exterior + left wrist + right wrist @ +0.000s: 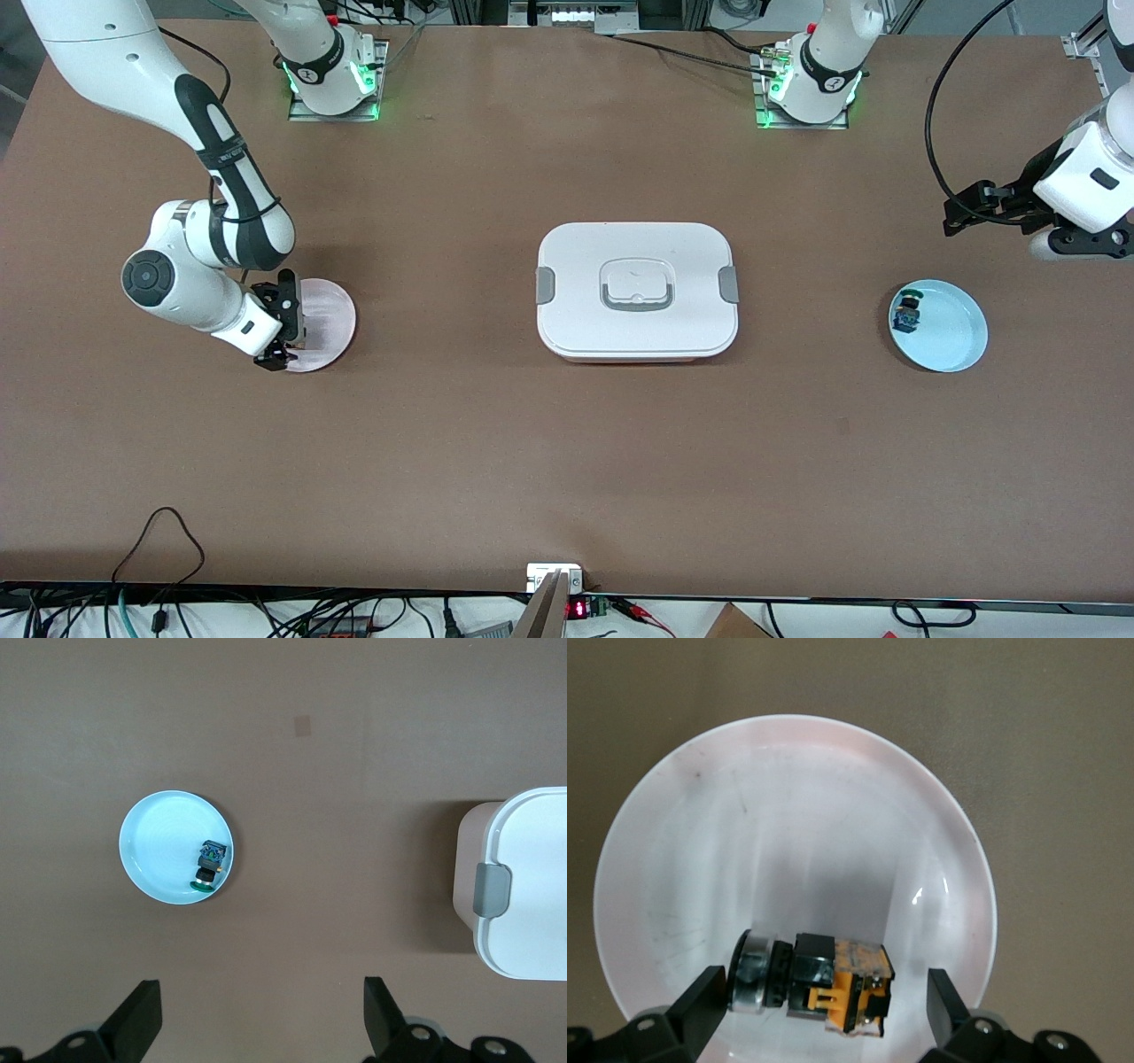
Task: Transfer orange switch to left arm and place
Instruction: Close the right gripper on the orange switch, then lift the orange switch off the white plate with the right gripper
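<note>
The orange switch point(842, 988) lies on its side on a pale pink plate point(332, 319), seen close in the right wrist view point(788, 833). My right gripper point(285, 332) is low over that plate, open, with one finger on each side of the switch and a gap on one side only. In the front view the gripper hides the switch. The white lidded box point(636, 291) stands at the table's middle, its end also in the left wrist view point(532, 877). My left gripper point(955, 213) point(261, 1010) waits open and empty, up over the table near the light blue plate.
A light blue plate point(948, 328) toward the left arm's end holds a small blue and green switch point(906, 312); both also show in the left wrist view, the plate point(164, 846) and the switch point(210, 864). Cables run along the table's near edge.
</note>
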### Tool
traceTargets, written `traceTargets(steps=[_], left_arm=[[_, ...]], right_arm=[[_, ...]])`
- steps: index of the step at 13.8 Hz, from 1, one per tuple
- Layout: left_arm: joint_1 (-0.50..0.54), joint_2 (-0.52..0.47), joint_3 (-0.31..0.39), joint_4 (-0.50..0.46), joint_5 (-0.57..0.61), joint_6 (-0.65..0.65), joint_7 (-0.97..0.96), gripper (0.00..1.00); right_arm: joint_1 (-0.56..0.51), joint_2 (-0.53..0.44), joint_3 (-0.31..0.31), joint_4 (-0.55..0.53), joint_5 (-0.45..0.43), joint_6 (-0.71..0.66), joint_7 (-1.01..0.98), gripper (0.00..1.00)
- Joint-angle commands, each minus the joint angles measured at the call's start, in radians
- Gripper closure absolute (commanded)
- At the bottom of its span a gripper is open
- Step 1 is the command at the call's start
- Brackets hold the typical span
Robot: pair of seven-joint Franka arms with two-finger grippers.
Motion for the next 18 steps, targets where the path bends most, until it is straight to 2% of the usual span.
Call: traceTargets(steps=[1, 3, 5, 7, 8, 11, 14, 16, 18], left_arm=[[0.001, 0.001, 0.003, 0.016, -0.010, -0.017, 0.002, 0.00], [0.001, 0.001, 0.003, 0.016, -0.010, -0.017, 0.002, 0.00], [0.001, 0.001, 0.003, 0.016, -0.010, -0.017, 0.002, 0.00], [0.001, 0.001, 0.003, 0.016, -0.010, -0.017, 0.002, 0.00], [0.001, 0.001, 0.003, 0.016, -0.010, -0.017, 0.002, 0.00], [0.001, 0.001, 0.003, 0.016, -0.010, -0.017, 0.002, 0.00], [0.001, 0.001, 0.003, 0.016, -0.010, -0.017, 0.002, 0.00], [0.001, 0.001, 0.003, 0.016, -0.010, -0.017, 0.002, 0.00], [0.001, 0.001, 0.003, 0.016, -0.010, -0.017, 0.002, 0.00]], right_arm=[[-0.006, 0.008, 0.006, -0.008, 0.019, 0.030, -0.012, 0.00], [-0.006, 0.007, 0.006, -0.010, 0.019, 0.028, -0.020, 0.17], [-0.009, 0.002, 0.008, -0.008, 0.019, 0.025, -0.021, 0.63], [-0.009, -0.014, 0.008, -0.008, 0.019, 0.008, -0.023, 0.91], [-0.009, -0.039, 0.008, -0.004, 0.019, -0.030, -0.023, 0.98], [-0.001, -0.140, 0.008, 0.022, 0.019, -0.195, -0.021, 0.99], [0.002, -0.217, 0.014, 0.096, 0.025, -0.399, -0.015, 0.99], [0.002, -0.280, 0.014, 0.177, 0.025, -0.572, -0.010, 0.99], [0.000, -0.312, 0.013, 0.305, 0.025, -0.778, -0.006, 0.99]])
